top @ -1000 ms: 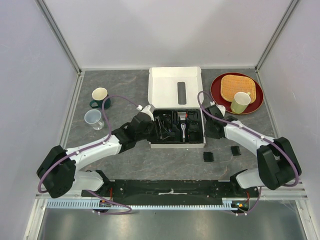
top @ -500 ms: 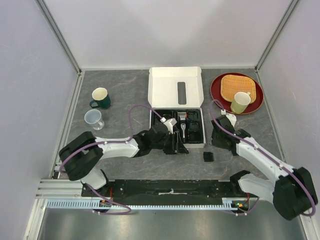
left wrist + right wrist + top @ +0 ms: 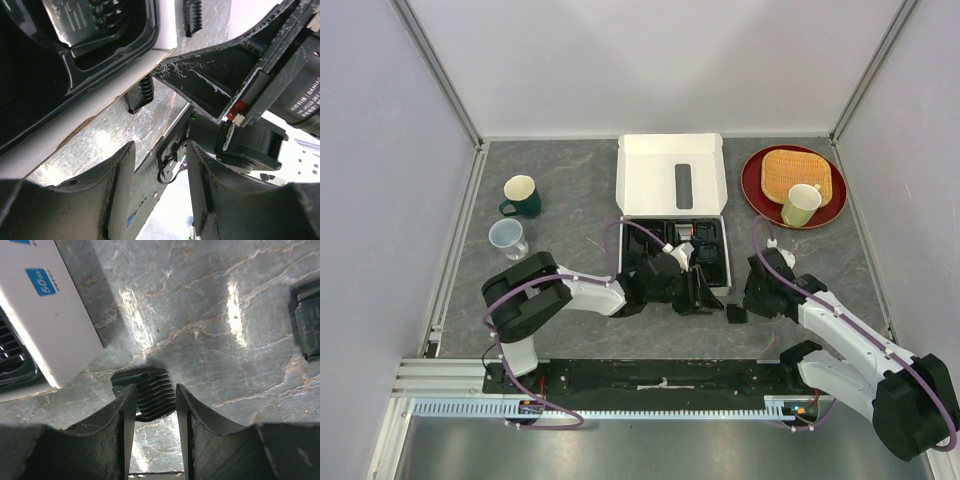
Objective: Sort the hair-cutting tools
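Observation:
A black comb guard [image 3: 150, 400] lies on the table by the front right corner of the white box [image 3: 55, 325]. My right gripper [image 3: 154, 389] is open and is above it, the left finger over the guard. In the top view the guard [image 3: 735, 315] peeks out under the right gripper [image 3: 741, 307]. A second guard [image 3: 307, 325] lies at the right edge of the right wrist view. My left gripper [image 3: 160, 147] is open and empty, low at the box's front edge [image 3: 708, 297]. The left wrist view shows the first guard [image 3: 141, 92] beside a right fingertip [image 3: 200, 80]. The black tray [image 3: 710, 255] holds several black pieces.
The box lid [image 3: 672, 165] lies open toward the back. A green mug [image 3: 520, 194] and a clear cup [image 3: 506, 237] stand at the left. A red plate [image 3: 757, 195] with a woven mat and a pale green mug [image 3: 801, 204] is at the back right.
My left arm has swung from the box's left side across its front to the front right corner. My right gripper has moved from the box's right side down over the guard.

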Tool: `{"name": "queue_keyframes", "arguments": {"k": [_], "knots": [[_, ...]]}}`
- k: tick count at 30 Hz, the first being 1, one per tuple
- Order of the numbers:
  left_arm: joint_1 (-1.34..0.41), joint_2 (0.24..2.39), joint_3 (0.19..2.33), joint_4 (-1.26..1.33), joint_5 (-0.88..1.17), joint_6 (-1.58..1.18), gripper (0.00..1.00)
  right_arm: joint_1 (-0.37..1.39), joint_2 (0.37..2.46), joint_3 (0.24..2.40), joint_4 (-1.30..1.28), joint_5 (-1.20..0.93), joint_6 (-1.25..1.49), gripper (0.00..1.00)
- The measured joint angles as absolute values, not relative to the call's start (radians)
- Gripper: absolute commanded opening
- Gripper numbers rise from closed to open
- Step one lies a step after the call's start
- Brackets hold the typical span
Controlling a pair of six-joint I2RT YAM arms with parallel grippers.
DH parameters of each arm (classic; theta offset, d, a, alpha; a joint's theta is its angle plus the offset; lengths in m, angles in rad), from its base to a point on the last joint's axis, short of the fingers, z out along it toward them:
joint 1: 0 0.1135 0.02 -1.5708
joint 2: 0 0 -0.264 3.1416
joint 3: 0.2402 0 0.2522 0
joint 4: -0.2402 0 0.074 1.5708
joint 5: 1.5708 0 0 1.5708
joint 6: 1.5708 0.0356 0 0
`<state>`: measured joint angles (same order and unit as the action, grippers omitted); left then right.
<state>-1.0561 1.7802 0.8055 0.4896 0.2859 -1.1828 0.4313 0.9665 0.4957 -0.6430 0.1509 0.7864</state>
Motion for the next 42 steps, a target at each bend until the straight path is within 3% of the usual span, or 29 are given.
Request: {"name": "queue_keyframes", "arguments": {"k": [22, 30, 42], "knots": [[-1.201, 1.856, 0.765, 0.643, -0.029, -1.297, 0.53, 0.432, 0.853, 0.393, -0.565, 0.034, 0.906, 0.43], [-1.318, 1.839, 0.800, 0.462, -0.234, -1.258, 0.53, 0.432, 0.826, 0.393, -0.570, 0.004, 0.908, 0.43], [-1.352, 1.806, 0.772, 0.429, -0.331, -1.303, 0.54, 0.432, 0.852, 0.366, -0.562, -0.073, 0.890, 0.40]]}}
